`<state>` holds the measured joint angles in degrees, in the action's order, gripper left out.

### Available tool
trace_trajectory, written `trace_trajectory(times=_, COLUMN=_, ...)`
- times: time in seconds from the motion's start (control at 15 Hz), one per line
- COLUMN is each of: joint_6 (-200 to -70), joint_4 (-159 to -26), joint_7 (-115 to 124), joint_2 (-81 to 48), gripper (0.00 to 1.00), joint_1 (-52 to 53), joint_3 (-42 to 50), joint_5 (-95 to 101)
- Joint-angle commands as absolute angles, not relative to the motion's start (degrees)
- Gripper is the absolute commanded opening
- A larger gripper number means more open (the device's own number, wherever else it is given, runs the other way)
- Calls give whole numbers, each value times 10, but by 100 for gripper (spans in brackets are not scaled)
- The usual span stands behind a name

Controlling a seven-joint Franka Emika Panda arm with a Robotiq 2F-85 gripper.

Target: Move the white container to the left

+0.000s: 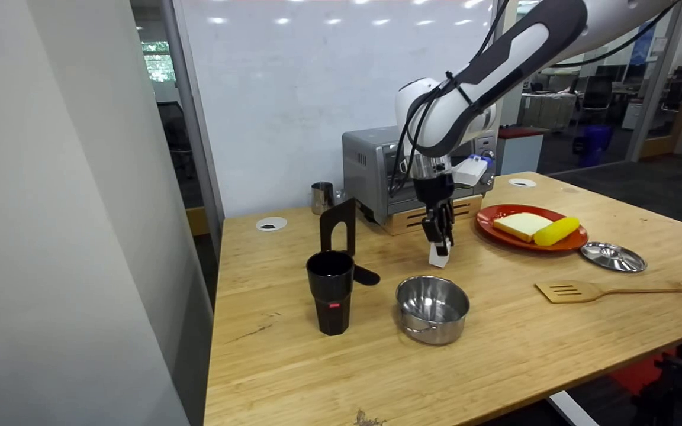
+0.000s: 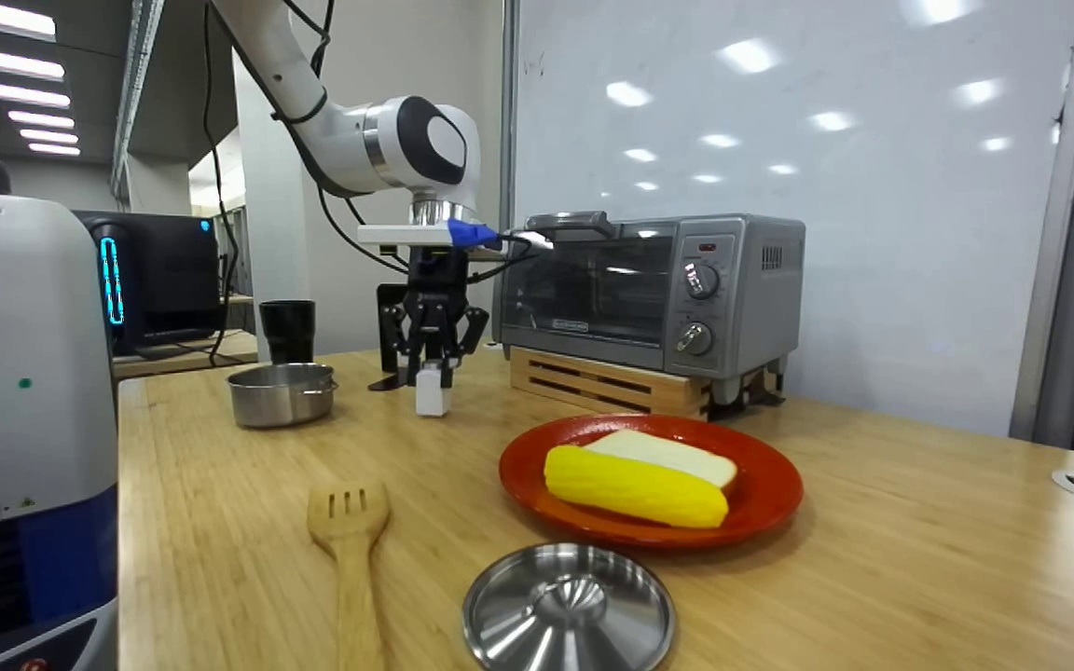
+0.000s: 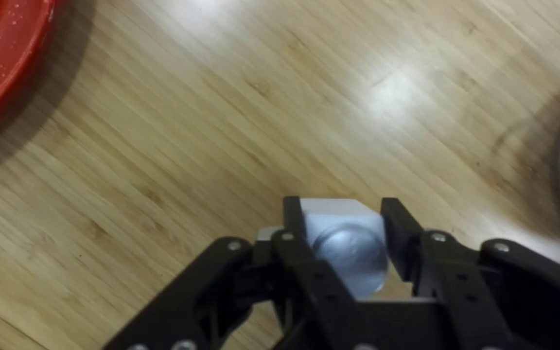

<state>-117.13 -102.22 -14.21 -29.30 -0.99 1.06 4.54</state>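
Bread (image 2: pixel 667 455) and yellow oblong (image 2: pixel 635 487) on plate (image 2: pixel 768 496), white container (image 2: pixel 432 396) in pincer (image 3: pixel 343 214)

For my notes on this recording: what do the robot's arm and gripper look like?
The arm is white with dark grey panels and a silver collar above the gripper. Black cables run along it. A flat white piece with a blue patch sits at the wrist. The gripper is black, with jointed, angular fingers and small silvery screw heads.
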Motion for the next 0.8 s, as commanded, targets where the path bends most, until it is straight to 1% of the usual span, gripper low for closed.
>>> trace_trajectory(times=0.0, joint_6=-1153, joint_4=-1010, joint_7=-137, joint_2=-298, gripper=77, joint_1=-11, joint_3=6, joint_5=59)
trace_trajectory(times=0.2, joint_6=-1156, joint_4=-1026, joint_7=-133, joint_2=-285, gripper=97, joint_1=-5, joint_3=4, joint_5=65)
trace_trajectory(times=0.27, joint_6=-1156, joint_4=-1030, joint_7=-132, joint_2=-281, gripper=100, joint_1=-3, joint_3=4, joint_5=68)
trace_trajectory(times=0.73, joint_6=-1154, joint_4=-1093, joint_7=-123, joint_2=-205, gripper=100, joint_1=14, joint_3=1, joint_5=102)
